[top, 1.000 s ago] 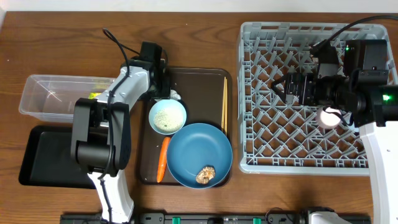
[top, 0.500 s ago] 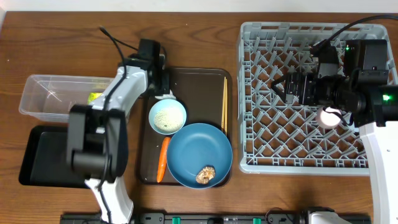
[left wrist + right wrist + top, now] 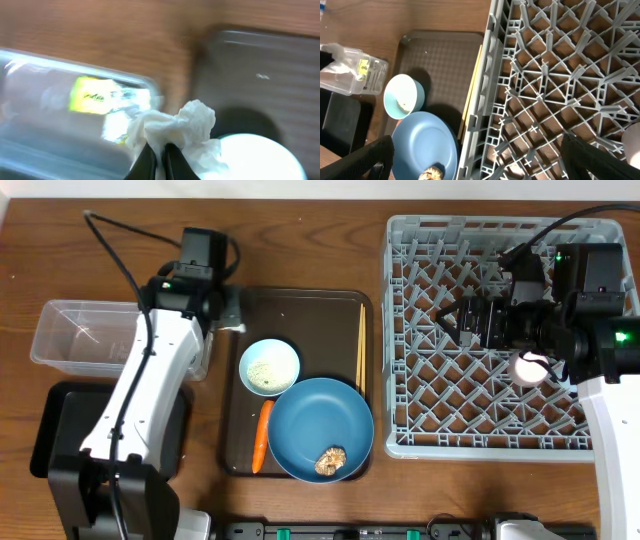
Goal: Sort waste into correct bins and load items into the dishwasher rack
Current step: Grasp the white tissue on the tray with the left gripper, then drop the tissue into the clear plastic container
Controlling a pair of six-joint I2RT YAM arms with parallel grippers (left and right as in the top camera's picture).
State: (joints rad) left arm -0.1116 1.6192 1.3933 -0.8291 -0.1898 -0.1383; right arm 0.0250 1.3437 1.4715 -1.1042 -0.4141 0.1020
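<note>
So far the yellow-green snack wrapper (image 3: 95,95) lies in the clear tub (image 3: 75,340), well left of the serving tray (image 3: 310,310). The black tray (image 3: 55,440), also left of the serving tray, shows no waste where the arm leaves it visible. The left hand (image 3: 159,159) hangs at the serving tray's upper-left corner, pinching the crumpled white paper (image 3: 182,125), so that piece looks 1 short carry from a bin.

On the serving tray sit the pale bowl (image 3: 269,366) with what looks like rice, the carrot (image 3: 261,435), the blue plate (image 3: 320,415) bearing the brown lump (image 3: 330,461), and the 2 chopsticks (image 3: 361,345) along its right edge.

Right of the serving tray stands the rack (image 3: 400,280). The right hand (image 3: 450,318) hovers over it, fingers spread and empty, and the pink cup (image 3: 530,367) seems to be seated inside. I judge only 2 things placed, with most sorting and loading left. The light-blue cup is the pale bowl on the serving tray.
</note>
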